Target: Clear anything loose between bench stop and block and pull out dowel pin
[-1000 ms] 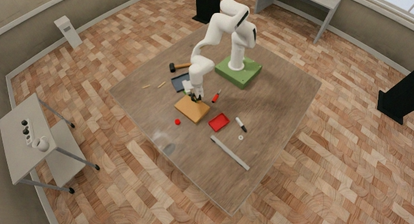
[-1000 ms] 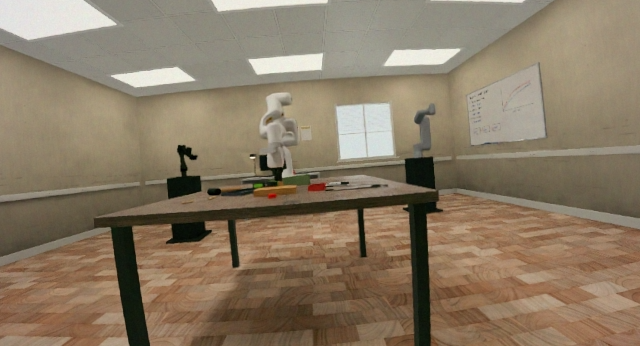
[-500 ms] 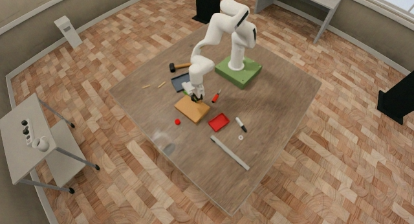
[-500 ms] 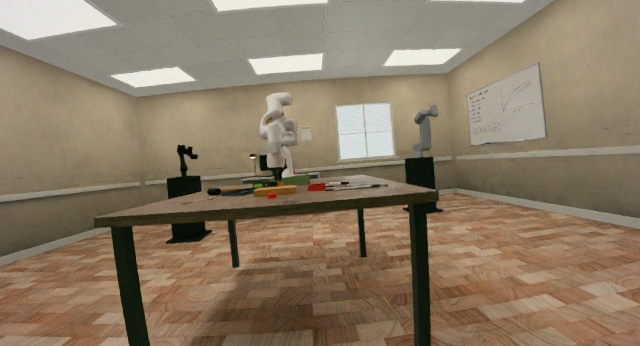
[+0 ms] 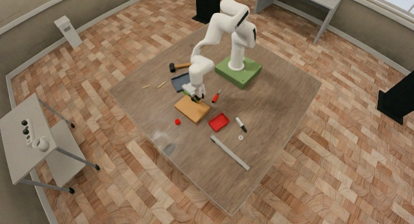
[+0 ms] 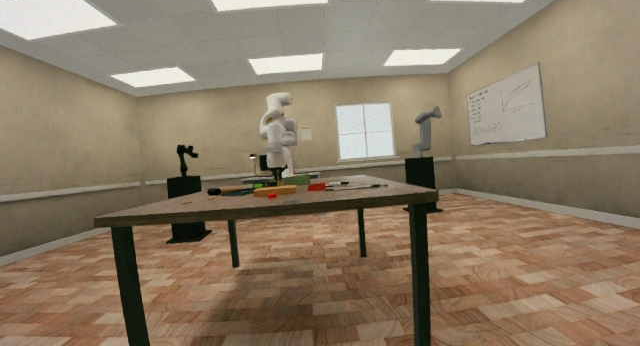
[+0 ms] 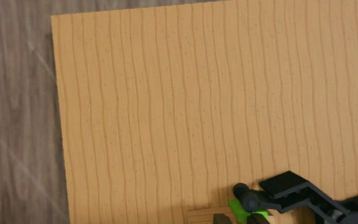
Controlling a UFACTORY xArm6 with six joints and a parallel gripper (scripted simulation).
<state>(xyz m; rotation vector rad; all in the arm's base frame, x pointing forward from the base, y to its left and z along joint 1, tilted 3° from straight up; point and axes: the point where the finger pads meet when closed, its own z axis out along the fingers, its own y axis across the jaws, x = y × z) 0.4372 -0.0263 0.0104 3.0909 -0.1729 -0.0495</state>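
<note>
The tan bench board [image 5: 191,111] [image 6: 275,190] [image 7: 170,100] lies in the middle of the table. My gripper [image 5: 196,99] [image 6: 276,176] points straight down at the board's far corner, where the small wooden block [image 7: 200,216] sits. It is shut on the block's dowel pin, which is hidden between the fingers. The black and green spring clamp [image 7: 290,196] [image 5: 186,92] lies right beside the gripper at that corner, with its jaw tip at the block. The bench stop is hidden, and the fingertips just show at the bottom edge of the wrist view.
A red tray [image 5: 218,122], a red cap [image 5: 177,122], a red screwdriver [image 5: 216,96], a marker [image 5: 240,124], a washer [image 5: 240,137] and a grey bar [image 5: 229,152] lie around the board. A hammer [image 5: 179,67] and a dark tray [image 5: 180,82] lie behind it. The arm stands on a green base [image 5: 239,71].
</note>
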